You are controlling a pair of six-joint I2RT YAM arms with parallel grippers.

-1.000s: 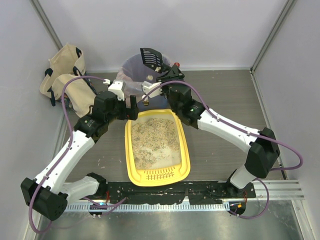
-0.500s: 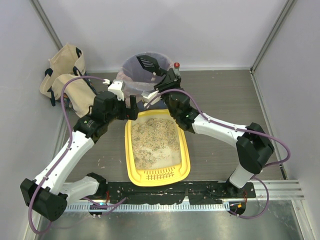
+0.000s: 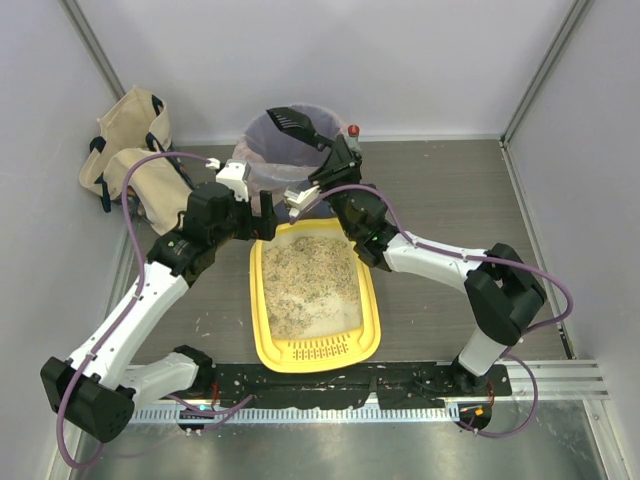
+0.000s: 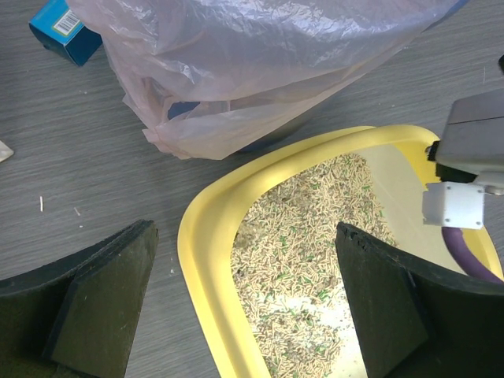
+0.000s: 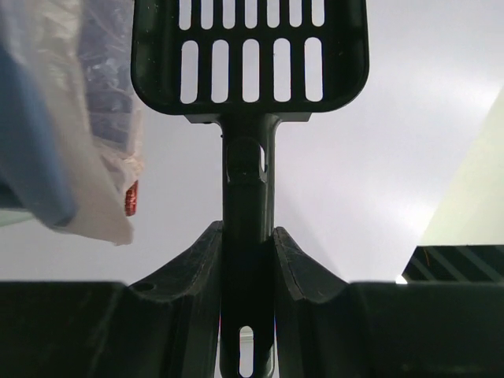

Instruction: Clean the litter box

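Top external view: the yellow litter box (image 3: 262,320) sits mid-tabletop (image 3: 450,190), with the grille end at 6 o'clock and beige granules heaped toward 12. Right off its 12 o'clock end is a blue bin (image 3: 265,145) with a clear liner, just beside the rim. A canvas bag (image 3: 130,150) is slumped at 10 o'clock. There's a small red-capped thing (image 3: 352,130) by the bin at about 1 o'clock, too small to tell what it is.

The right jaws are pinching the handle of a black slotted scoop (image 3: 292,122) that hangs over the bin's mouth. The right arm (image 3: 430,255) cuts across the box's 1 o'clock corner. The left jaws are spread wide, holding nothing, over the box's 11 o'clock corner.

In the left wrist view, the liner (image 4: 260,55) bulges down near the yellow rim, and a blue carton (image 4: 64,30) lies at 11 o'clock.
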